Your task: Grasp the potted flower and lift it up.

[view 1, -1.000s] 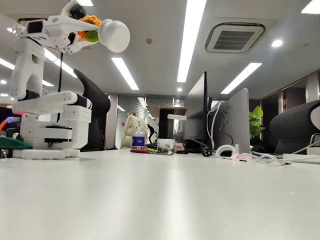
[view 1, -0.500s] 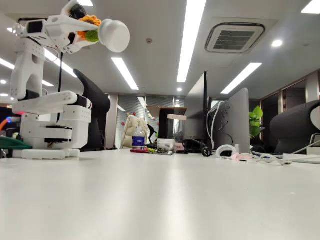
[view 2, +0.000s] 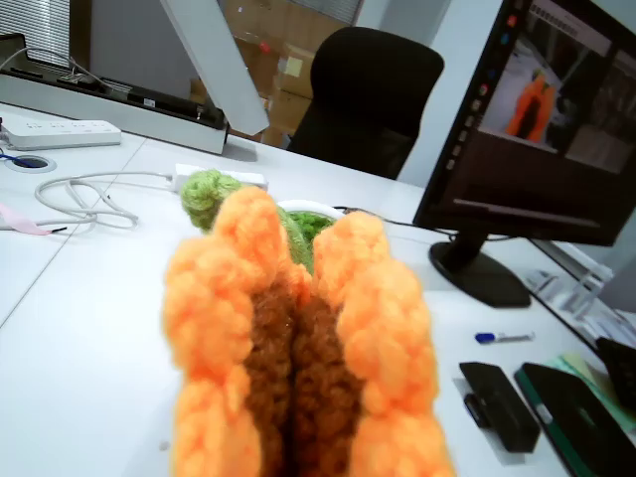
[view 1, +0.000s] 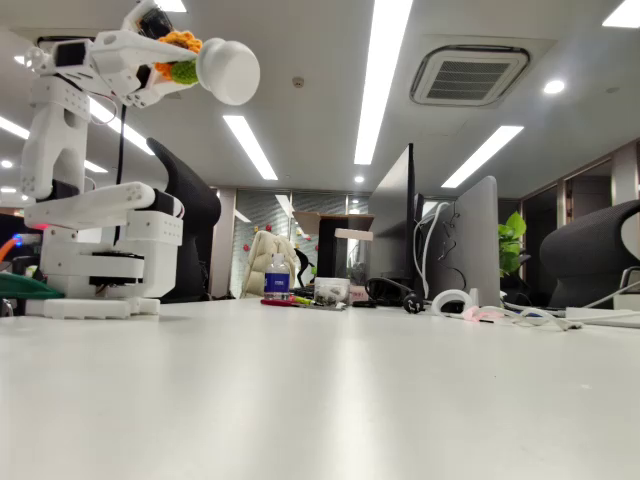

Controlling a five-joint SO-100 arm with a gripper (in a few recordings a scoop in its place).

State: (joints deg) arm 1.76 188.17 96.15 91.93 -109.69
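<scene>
Arm (view 1: 85, 215): white, standing at the left end of the table (view 1: 330, 400) in the fixed view, its base on the table, upper part reaching up and over to the right
Fingers (view 1: 160, 60): pinching the potted flower at its bloom and leaves; the white fingers lie along both sides of the orange and green yarn
Potted flower (view 1: 215, 65): held high above the table, well clear of it, up and to the right of the arm's base; tipped on its side, round white pot pointing right, orange petals and green leaf toward the arm
Potted flower, wrist view (view 2: 298, 348): orange petals folded together around the brown centre, very close to the lens; green leaves and a bit of the white pot rim behind them
Table, wrist view (view 2: 89, 298): white, far below the flower; white cable (view 2: 89, 199) and power strip (view 2: 60, 132) to the flower's left; monitor (view 2: 537, 129) on a black stand to its right, with a blue pen (view 2: 504, 337) and dark flat items near the stand
Black chair (view 2: 363, 99): behind the table, beyond the flower
Far end of table, fixed view: water bottle (view 1: 277, 277), monitors seen from behind (view 1: 450, 240), cables, all well right of the arm
</scene>
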